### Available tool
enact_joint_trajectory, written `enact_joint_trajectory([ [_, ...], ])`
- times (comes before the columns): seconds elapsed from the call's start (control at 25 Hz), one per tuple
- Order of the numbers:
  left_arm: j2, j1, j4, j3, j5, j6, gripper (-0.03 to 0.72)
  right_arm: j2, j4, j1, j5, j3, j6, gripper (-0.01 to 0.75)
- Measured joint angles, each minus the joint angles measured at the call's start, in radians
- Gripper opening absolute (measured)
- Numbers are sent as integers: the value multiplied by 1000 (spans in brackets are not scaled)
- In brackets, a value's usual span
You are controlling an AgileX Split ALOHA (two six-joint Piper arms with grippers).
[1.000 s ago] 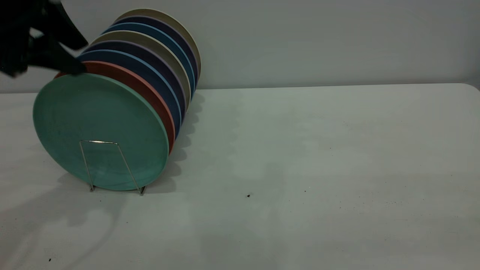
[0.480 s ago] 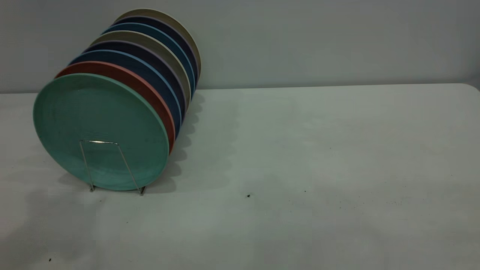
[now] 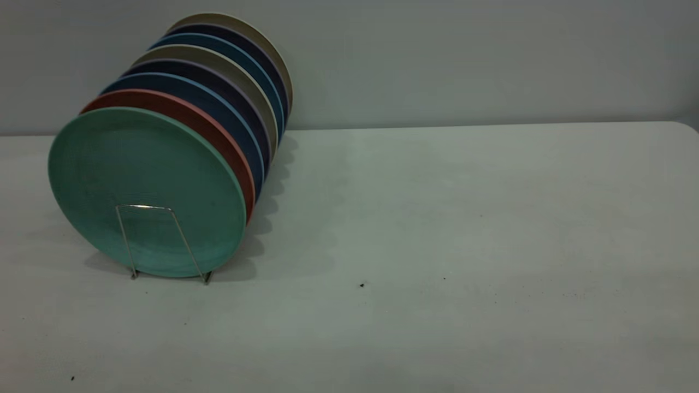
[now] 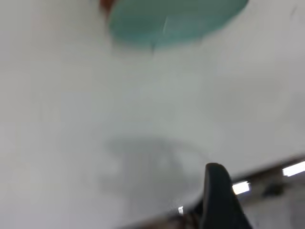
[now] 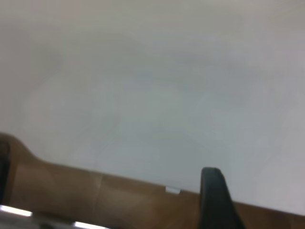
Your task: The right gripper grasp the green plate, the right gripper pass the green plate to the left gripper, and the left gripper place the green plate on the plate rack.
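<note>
Green plate: the green plate [image 3: 144,188] stands on edge at the near end of the plate rack [image 3: 158,240], leaning on the salmon plate [image 3: 218,131] behind it; one wire loop crosses its lower face
Row behind: dark blue plates [image 3: 229,112] and beige plates [image 3: 256,49] fill the rack
Left gripper: the left gripper [image 4: 219,200] shows one dark finger over the table [image 3: 464,218], well apart from the plate; cannot tell whether parted
Right gripper: the right gripper [image 5: 214,198] shows one finger at the table edge; cannot tell
Writing: none legible
</note>
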Motion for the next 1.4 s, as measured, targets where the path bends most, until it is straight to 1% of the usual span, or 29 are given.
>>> enact_joint_trajectory([
  [0.12, -84, 0, 51, 113, 0, -82, 456, -70, -24, 17, 0, 0, 25, 457],
  [0.24, -194, 0, 55, 244, -5, -101, 457, -164, -26, 17, 1, 0, 30, 457],
  [0.36, -303, 0, 55, 367, -18, -114, 478, -263, -27, 17, 3, 0, 30, 457],
  [0.48, -407, 0, 55, 451, -33, -137, 509, -288, -28, 17, 8, 0, 30, 457],
  [0.56, -475, 0, 56, 489, -36, -156, 517, -289, -28, 17, 8, 0, 30, 457],
  [0.76, -651, 0, 56, 545, -38, -165, 518, -289, -21, 17, 8, 0, 35, 457],
  [1.04, -832, 0, 56, 548, -38, -184, 518, -289, -21, 17, 8, 0, 35, 457],
  [1.24, -905, 0, 56, 548, -35, -185, 518, -289, -21, 16, 8, 0, 35, 457],
  [1.4, -912, 0, 56, 548, -35, -185, 518, -291, -20, -48, 8, 0, 35, 457],
])
